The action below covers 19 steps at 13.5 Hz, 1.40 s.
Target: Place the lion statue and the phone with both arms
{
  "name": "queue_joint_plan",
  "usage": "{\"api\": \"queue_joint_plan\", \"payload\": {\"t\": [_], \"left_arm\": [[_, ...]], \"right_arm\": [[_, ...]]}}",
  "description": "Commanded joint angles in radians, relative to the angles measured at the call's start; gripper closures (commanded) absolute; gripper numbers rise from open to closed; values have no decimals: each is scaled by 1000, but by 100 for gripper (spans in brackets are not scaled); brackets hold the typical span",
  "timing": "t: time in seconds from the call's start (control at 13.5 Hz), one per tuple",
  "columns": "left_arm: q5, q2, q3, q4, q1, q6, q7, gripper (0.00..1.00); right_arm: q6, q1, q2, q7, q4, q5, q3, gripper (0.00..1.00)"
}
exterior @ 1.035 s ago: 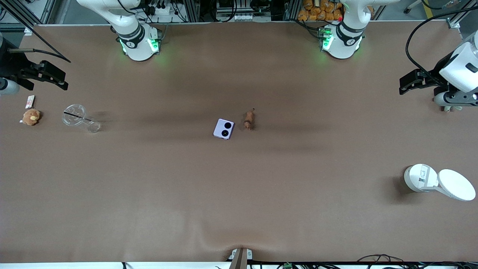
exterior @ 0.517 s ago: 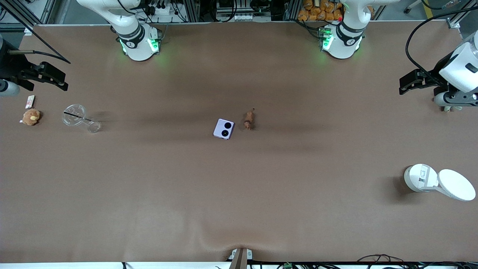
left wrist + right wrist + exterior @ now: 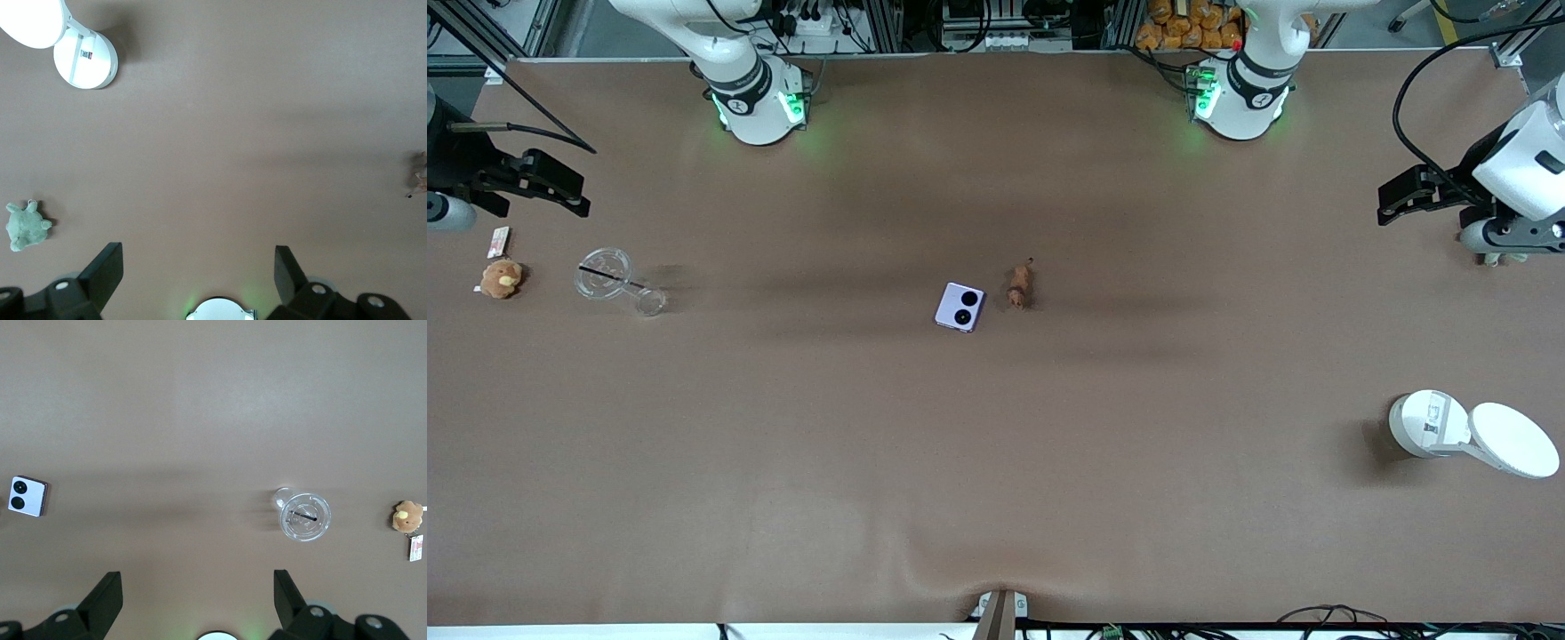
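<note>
While both arms wait at the ends of the counter (image 3: 996,462), each gripper hangs in the air with its fingers spread wide and nothing between them. The left gripper (image 3: 199,272) is over the left arm's end of the counter, with a green plush turtle (image 3: 25,227) lying on the surface below it. The right gripper (image 3: 198,592) is over the right arm's end.

At the middle of the counter lies the phone (image 3: 960,308), a lavender square with two round black circles on its face. It serves as the landmark here. The lion statue (image 3: 1019,284) stands just beside the phone, toward the left arm's end and slightly farther from the front camera, apart from it.

Well away from the phone, toward the right arm's end, a clear plastic cup (image 3: 615,279) stands upright with a dark straw through its lid; no contents can be seen. Past it sits a round tan plush toy (image 3: 501,278) with a small tag (image 3: 498,241), its print too small to read.

Toward the left arm's end, nearer the front camera than the phone, lies a white round container (image 3: 1428,423) with its lid (image 3: 1513,439) swung open. A small label on it cannot be read.
</note>
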Motion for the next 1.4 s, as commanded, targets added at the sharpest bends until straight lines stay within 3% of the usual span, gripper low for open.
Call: {"api": "queue_joint_plan", "payload": {"t": [0.0,0.44,0.81,1.03,1.18,1.33], "left_arm": [[-2,-16,0,-10,2,-8,-21,0],[-65,2,-5,-1,-3,37,-131,0],[-74,56,-77,26,-92,135,-440,0],[-73,132,-88,52,-199,176,-506,0],[-3,192,-86,59,-334,193,-631,0],[36,240,-86,83,-405,193,-705,0]], "right_arm": [[-18,-20,13,-9,25,-13,12,0],[-21,-18,15,-5,25,-13,12,0],[-34,-18,15,-3,24,-13,13,0],[-34,-15,15,-2,24,-13,13,0],[-34,-15,15,-2,24,-13,12,0],[-34,-12,15,-2,25,-12,13,0]]}}
